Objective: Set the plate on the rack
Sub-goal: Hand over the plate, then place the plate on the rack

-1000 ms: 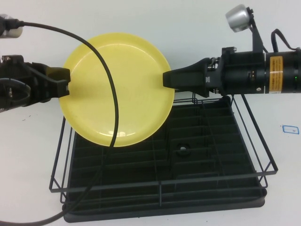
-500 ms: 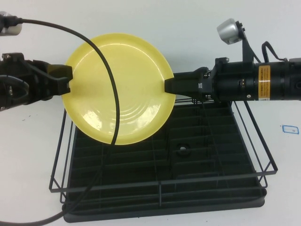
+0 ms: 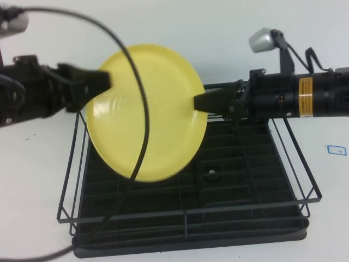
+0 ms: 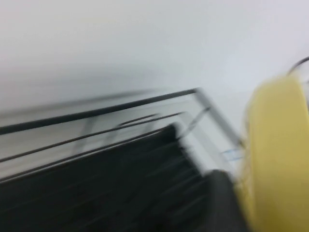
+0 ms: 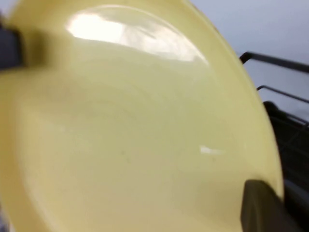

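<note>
The pale-yellow plate (image 3: pixel 152 120) hangs tilted above the back left part of the black wire rack (image 3: pixel 185 210). My left gripper (image 3: pixel 101 83) is opening at the plate's left rim. My right gripper (image 3: pixel 199 101) is shut on its right rim. In the left wrist view the plate (image 4: pixel 282 159) shows nearly edge-on beside one dark finger (image 4: pixel 219 203), with the rack (image 4: pixel 96 193) below. In the right wrist view the plate (image 5: pixel 135 135) fills the picture, one finger (image 5: pixel 263 208) lies over its rim, and the rack (image 5: pixel 294 140) shows behind.
The left arm's black cable (image 3: pixel 143 109) loops across the front of the plate and down past the rack's front left corner. The rack's ribbed tray base (image 3: pixel 245 180) lies open under the plate. A small blue mark (image 3: pixel 337 149) is on the white table at right.
The plate has tipped further towards upright and shifted slightly right and down. The left gripper has swung in to the right with it. The right gripper has moved down a little.
</note>
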Available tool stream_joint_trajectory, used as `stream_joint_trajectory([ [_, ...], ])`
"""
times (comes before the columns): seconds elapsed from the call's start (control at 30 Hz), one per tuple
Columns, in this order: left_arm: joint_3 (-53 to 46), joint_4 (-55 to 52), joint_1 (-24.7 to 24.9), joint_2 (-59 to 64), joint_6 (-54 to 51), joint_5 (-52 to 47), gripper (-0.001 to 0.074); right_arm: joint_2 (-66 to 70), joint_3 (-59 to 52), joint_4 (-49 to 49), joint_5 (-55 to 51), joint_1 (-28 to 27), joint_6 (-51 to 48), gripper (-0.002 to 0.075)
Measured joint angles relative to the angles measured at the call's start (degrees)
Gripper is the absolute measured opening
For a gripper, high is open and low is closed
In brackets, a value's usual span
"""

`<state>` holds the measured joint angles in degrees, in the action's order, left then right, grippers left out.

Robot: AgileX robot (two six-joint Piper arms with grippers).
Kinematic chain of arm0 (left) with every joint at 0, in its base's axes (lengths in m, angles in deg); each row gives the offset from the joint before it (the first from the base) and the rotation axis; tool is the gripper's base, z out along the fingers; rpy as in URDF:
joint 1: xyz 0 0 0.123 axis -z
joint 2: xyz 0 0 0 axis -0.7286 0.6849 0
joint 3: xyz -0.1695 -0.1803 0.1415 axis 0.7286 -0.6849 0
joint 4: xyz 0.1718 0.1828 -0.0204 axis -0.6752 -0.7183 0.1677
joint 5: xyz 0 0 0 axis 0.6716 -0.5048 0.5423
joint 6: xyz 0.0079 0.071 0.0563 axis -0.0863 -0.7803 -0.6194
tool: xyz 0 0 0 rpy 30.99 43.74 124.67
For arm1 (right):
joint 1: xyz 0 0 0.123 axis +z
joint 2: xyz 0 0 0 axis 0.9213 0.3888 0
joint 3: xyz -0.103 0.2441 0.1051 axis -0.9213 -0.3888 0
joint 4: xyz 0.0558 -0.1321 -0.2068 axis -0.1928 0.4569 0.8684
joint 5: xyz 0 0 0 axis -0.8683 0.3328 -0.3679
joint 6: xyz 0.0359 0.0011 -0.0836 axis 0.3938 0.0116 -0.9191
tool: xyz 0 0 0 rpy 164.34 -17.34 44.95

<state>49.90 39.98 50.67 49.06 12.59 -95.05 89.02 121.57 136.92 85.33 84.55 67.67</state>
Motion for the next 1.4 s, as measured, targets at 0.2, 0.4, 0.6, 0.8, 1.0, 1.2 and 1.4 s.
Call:
stream_joint_trajectory([
  [0.2, 3.03, 8.54, 0.00, 0.00, 0.82, -5.71, 0.0638, 0.00, 0.12, 1.86, -0.42, 0.35, -3.96, 0.0016],
  [0.4, 5.60, 8.54, 0.00, 0.00, 0.97, -6.73, 0.0680, -0.12, 2.16, 5.95, -4.54, 0.35, -6.14, 0.0015],
  [0.6, 5.88, 8.68, 0.00, 0.00, 1.20, -7.87, 0.0629, -3.18, 6.23, 12.58, -14.25, 0.35, -6.52, 0.0015],
  [0.8, 5.88, 8.45, 0.00, -0.52, 1.20, -8.41, 0.0587, -8.71, 7.46, 12.70, -27.50, 0.35, -15.59, 0.0015],
  [1.0, 6.01, 7.67, -2.01, -3.08, 1.20, -4.94, 0.0484, -12.45, 7.46, 12.70, -30.60, 0.35, -33.15, 0.0015],
  [1.2, 6.01, 7.40, -9.81, -6.83, 1.20, -5.45, 0.0212, -12.98, 3.98, 12.59, -36.78, 1.27, -48.69, 0.0015],
  [1.4, 6.06, 7.29, -12.62, -8.33, 1.20, -5.95, 0.0028, -12.98, 0.25, 12.49, -41.92, 1.84, -53.18, 0.0015],
])
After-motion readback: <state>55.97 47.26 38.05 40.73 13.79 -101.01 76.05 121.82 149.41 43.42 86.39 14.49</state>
